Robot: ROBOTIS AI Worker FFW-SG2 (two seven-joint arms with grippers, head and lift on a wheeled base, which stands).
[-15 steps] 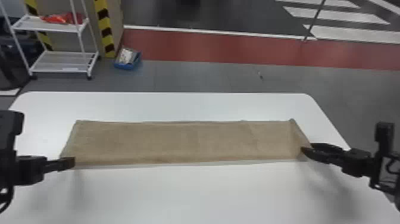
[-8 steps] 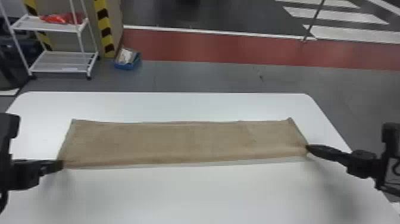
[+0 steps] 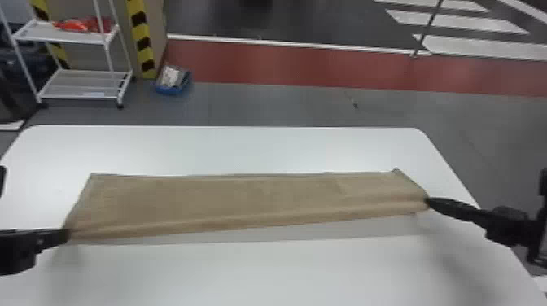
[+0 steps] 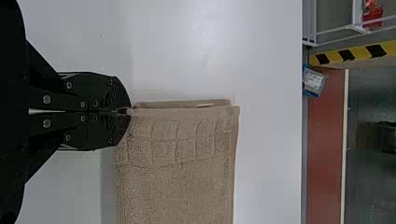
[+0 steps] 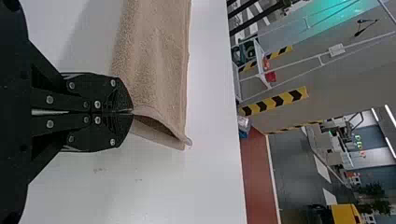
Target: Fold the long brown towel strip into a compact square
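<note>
Towel strip (image 3: pixel 244 199) lies across the tabletop (image 3: pixel 285 272), near corners clenched in left claw (image 3: pixel 68 236) and right claw (image 3: pixel 427 200); a shallow pinch at right could lose the lower layer, skewing the fold.

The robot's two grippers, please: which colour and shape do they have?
The left gripper and the right gripper look alike: black, made of flat plates with round silvery screw heads. Their broad fingers have curved outer edges and look slim in the head view.
</note>
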